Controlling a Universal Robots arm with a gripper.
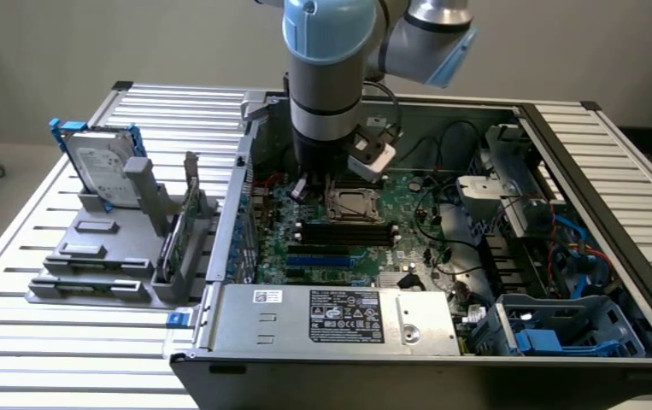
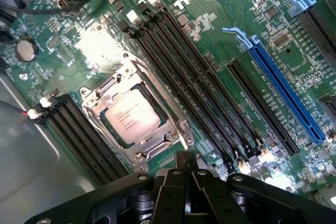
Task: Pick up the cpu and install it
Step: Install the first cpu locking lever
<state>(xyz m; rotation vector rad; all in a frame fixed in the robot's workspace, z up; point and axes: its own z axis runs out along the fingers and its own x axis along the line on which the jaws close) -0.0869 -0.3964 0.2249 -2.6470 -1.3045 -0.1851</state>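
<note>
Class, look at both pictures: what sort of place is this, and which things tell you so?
Probably a robotics test bench for computer assembly: an open desktop computer case lies on a slatted metal table, a robot arm reaches over its motherboard, and a hard drive stands in a grey holder.

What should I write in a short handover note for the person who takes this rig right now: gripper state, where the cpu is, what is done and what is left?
Gripper: shut, holding nothing, hanging above the green motherboard inside the open computer case.
The cpu, a small flat square chip with a silver-grey metal top: lies inside the square metal socket frame, next to the black memory slots.
Done: the chip is in the socket and free of the gripper.
Left: I cannot tell whether the socket frame is latched; check it.
</note>
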